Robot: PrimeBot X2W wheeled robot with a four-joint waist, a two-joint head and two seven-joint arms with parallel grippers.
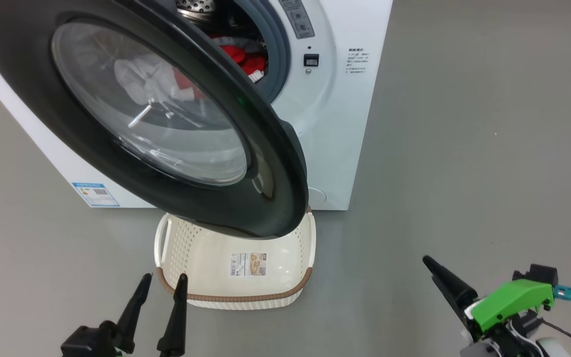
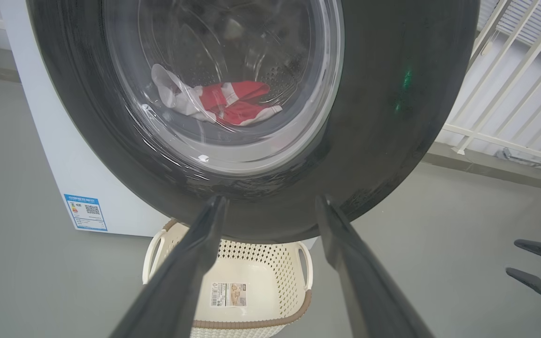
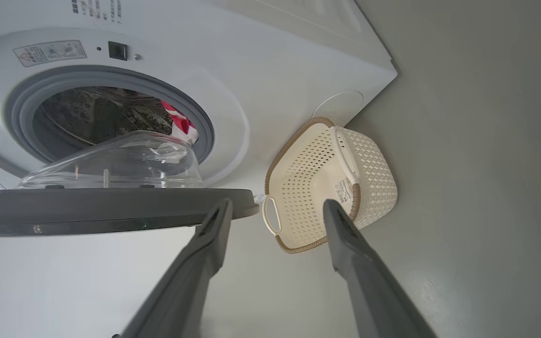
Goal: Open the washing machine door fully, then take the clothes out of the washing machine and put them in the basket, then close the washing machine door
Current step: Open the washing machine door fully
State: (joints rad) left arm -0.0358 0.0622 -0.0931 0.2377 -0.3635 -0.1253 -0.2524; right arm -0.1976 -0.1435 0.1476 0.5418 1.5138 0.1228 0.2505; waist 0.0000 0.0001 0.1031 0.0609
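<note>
The washing machine [image 1: 345,124] is a white front-loader, and its door [image 1: 285,163], black-rimmed with a bulging glass window, stands partly swung out over the basket. Red and white clothes [image 1: 246,59] lie in the drum; in the left wrist view the clothes [image 2: 233,101] show through the door glass [image 2: 223,84]. The cream basket [image 1: 236,299] sits on the floor in front of the machine, below the door's lower edge. My left gripper [image 1: 164,277] is open by the basket's near left corner, holding nothing. My right gripper [image 3: 277,203] is open and apart, low on the right, facing the door's edge [image 3: 111,211] and the basket [image 3: 374,183].
Grey floor [image 1: 464,148] spreads open to the right of the machine. A white railing [image 2: 510,94] stands beyond the door in the left wrist view. A blue label sticker [image 1: 95,194] marks the machine's lower left front.
</note>
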